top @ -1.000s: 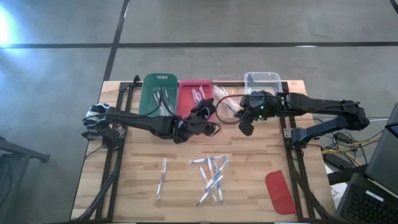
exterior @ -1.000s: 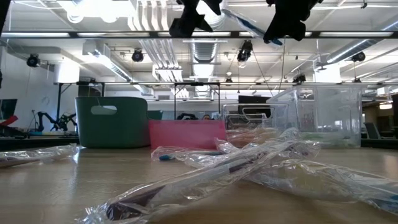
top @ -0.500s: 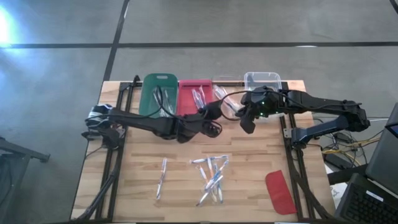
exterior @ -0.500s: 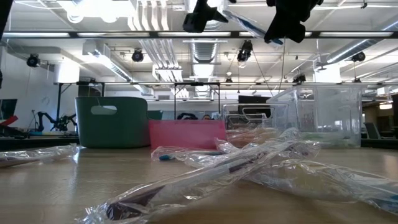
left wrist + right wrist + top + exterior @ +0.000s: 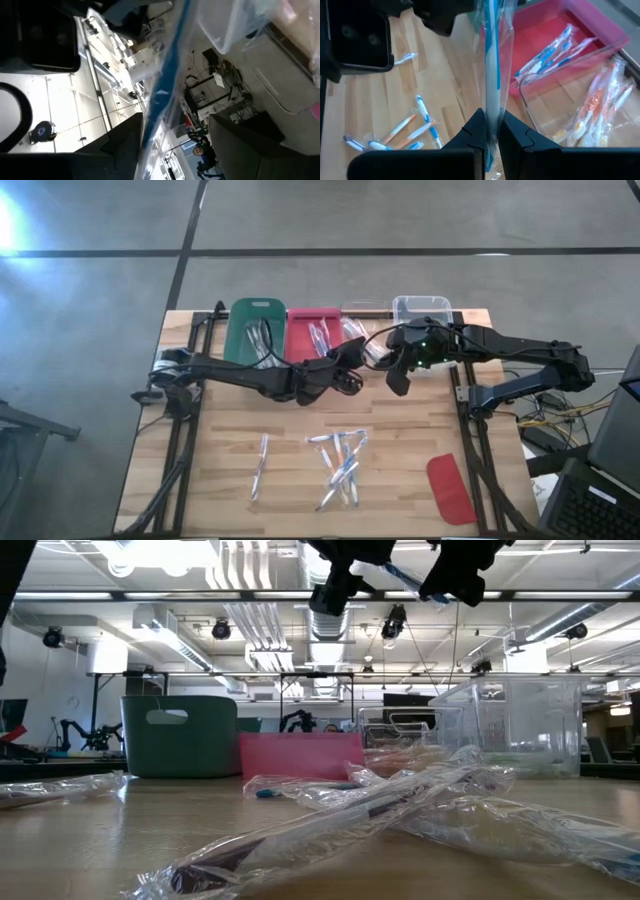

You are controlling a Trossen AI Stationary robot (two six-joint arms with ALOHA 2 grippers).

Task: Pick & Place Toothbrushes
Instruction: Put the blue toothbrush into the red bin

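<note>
A blue-and-white toothbrush [image 5: 490, 60] in a clear wrapper is held high above the table by my right gripper [image 5: 491, 125], which is shut on it. In the high view the brush [image 5: 372, 356] spans the gap between both grippers, over the bins. My left gripper [image 5: 175, 145] is open at its free end. The brush [image 5: 162, 85] runs between its fingers, close beside one finger [image 5: 125, 145]; I cannot tell whether it touches. Several more wrapped toothbrushes [image 5: 340, 465] lie on the table's near middle, and one [image 5: 260, 465] lies alone to their left. My right gripper pinches the wrapped toothbrush between its two fingers at the pale handle part [image 5: 492, 107]. The brush runs on forward along the fingers toward my left gripper. It is lifted clear of the table and bins, and some wrapper [image 5: 487, 155] trails back past the fingers.
Along the far edge stand a green bin [image 5: 255, 330], a red bin [image 5: 313, 328] with blue brushes, a clear bin [image 5: 362, 345] with orange brushes, and another clear bin [image 5: 422, 308]. A flat red lid [image 5: 450, 488] lies near the right near corner.
My left gripper has moved toward the table's right, from beside the red bin up to the free end of the brush that my right gripper holds. The right gripper and the brush have kept nearly still.
</note>
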